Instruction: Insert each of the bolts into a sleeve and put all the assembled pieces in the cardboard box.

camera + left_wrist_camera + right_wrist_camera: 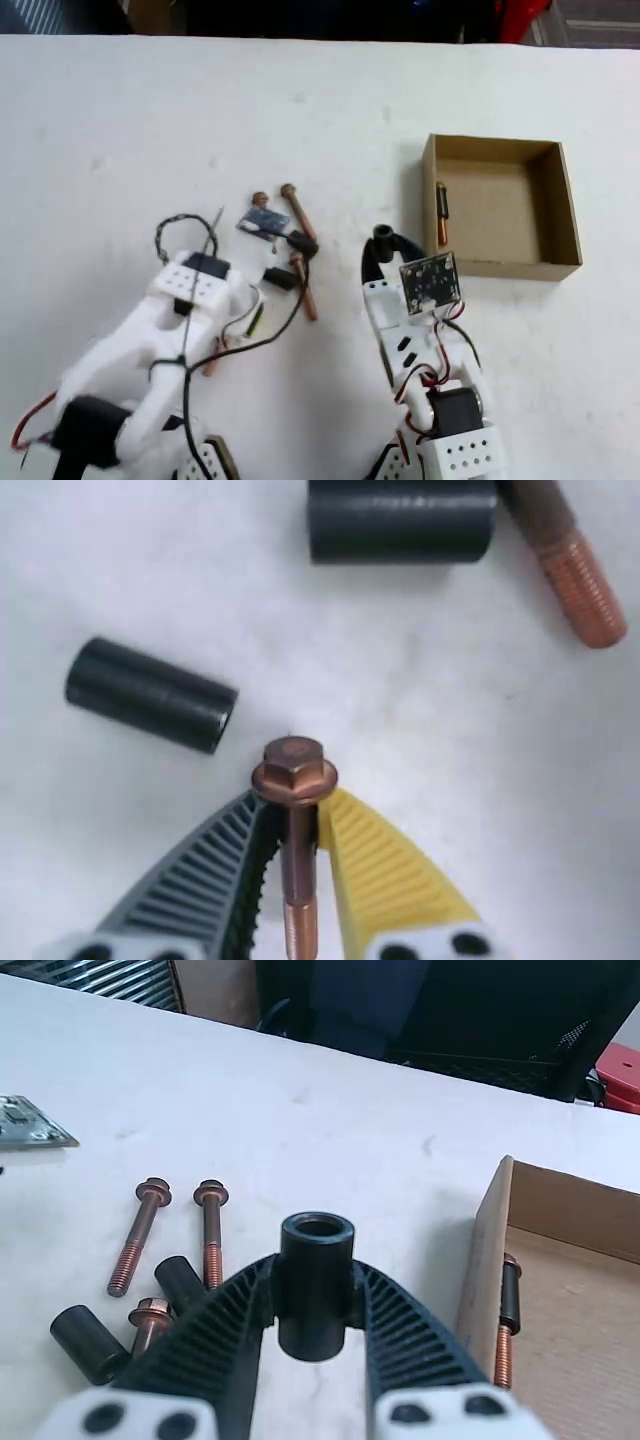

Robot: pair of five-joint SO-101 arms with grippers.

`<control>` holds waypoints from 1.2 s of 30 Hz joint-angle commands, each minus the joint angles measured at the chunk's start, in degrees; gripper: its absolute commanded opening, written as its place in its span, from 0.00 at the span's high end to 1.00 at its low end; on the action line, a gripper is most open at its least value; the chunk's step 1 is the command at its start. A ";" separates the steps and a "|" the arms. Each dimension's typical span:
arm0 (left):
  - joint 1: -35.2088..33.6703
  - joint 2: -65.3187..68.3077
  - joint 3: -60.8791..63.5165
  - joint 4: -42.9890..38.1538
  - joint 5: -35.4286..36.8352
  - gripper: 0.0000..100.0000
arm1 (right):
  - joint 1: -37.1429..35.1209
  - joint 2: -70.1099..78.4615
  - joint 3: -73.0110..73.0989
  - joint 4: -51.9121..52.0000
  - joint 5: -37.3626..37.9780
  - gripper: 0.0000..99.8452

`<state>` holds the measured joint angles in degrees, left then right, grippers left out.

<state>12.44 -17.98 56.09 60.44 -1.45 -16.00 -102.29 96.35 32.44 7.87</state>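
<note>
1. A bolt (pixel 294 772) is clamped by its shank in the left gripper (pixel 297 805), its head just beside a loose sleeve (pixel 150 693).
2. A second sleeve (pixel 317 1260) is gripped upright in the right gripper (pixel 316 1282).
3. Farther back, toward the right edge of the tabletop (pixel 150 120), an assembled piece (pixel 441 212) is laid inside the cardboard box (pixel 566 205).

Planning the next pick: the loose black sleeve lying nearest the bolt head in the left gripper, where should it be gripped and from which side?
Probably grip the sleeve across its round body at mid-length, coming down from above. It lies on its side on the table, with bare surface along both long sides, and a mid-body grip leaves its open end free.
</note>
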 commanded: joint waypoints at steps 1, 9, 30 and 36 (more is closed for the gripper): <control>-0.84 -7.96 -2.29 4.84 1.32 0.98 | -0.13 -0.84 0.53 0.04 -0.18 0.98; -1.01 -23.52 -2.29 7.82 1.32 0.98 | -0.75 -0.84 0.53 -0.13 -0.44 0.98; -10.86 -58.15 -2.55 7.74 -3.96 0.98 | -19.82 -0.84 0.53 -4.97 -0.18 0.98; -12.18 -62.90 -2.55 7.74 -3.96 0.98 | -25.01 -0.84 0.53 -9.71 0.09 0.98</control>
<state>0.66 -78.46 56.09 67.74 -4.88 -38.59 -102.29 96.35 25.41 7.87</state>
